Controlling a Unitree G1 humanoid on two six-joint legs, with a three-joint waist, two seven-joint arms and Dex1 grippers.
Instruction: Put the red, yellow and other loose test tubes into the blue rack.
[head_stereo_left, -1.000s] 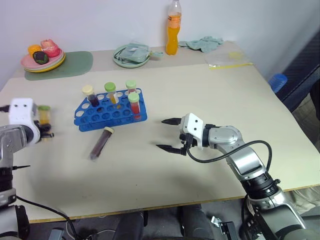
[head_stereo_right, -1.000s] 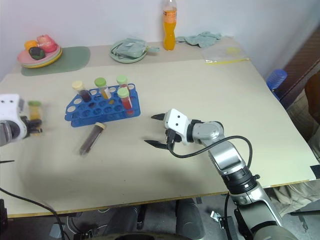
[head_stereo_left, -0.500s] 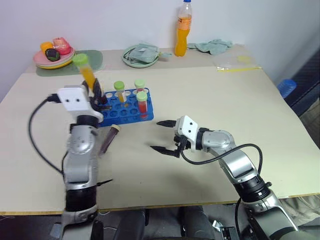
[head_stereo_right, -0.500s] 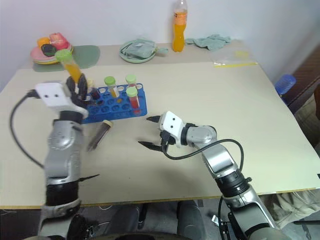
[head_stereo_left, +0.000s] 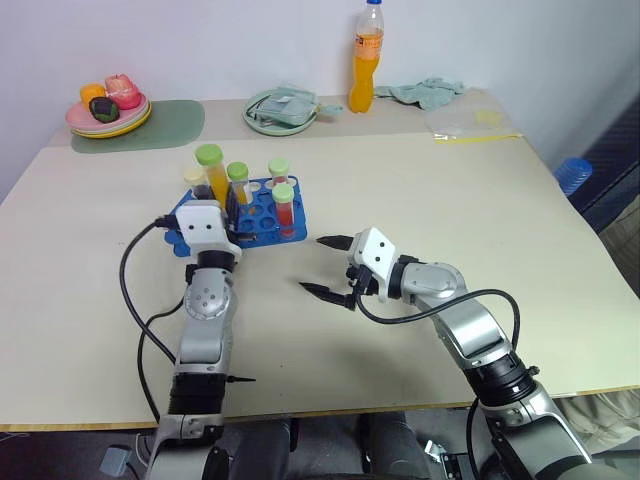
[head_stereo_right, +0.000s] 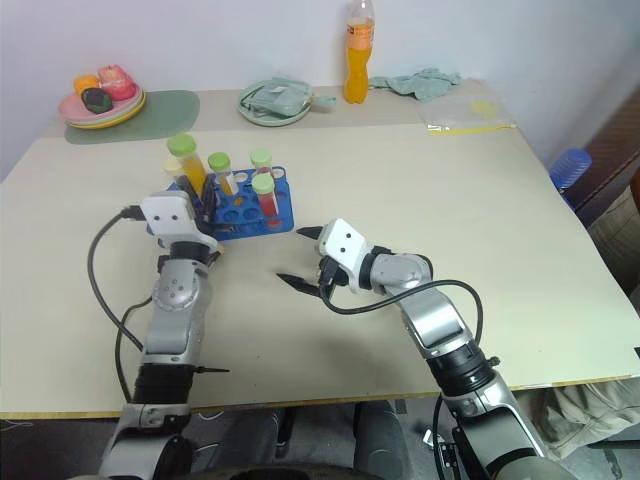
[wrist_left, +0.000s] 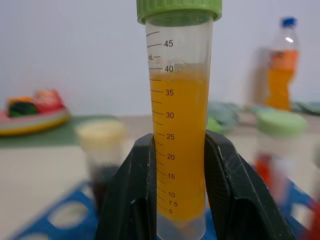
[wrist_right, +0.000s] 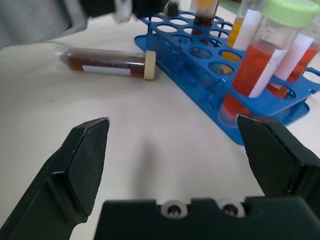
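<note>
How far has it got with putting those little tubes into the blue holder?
Mostly done, by the look of it. Four capped tubes already stand in the blue rack. The left gripper is shut on the yellow-orange tube, holding it upright over the rack's near-left corner, not yet in a hole. One dark maroon tube lies loose on the table beside the rack. The right gripper waits open, holding nothing.

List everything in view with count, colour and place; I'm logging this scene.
Rack: one, blue, table's left-centre.
Tubes in rack: four, red, orange, dark.
Held tube: one, yellow-orange, green cap, over the rack.
Loose tube: one, dark maroon, lying beside the rack.
Bottle: one, orange, back edge.
Plates: at least three; food at back left, green one by the bottle.
Cloth: one, green, back right.
Left gripper: shut on the held tube.
Right gripper: open, mid-table.
</note>
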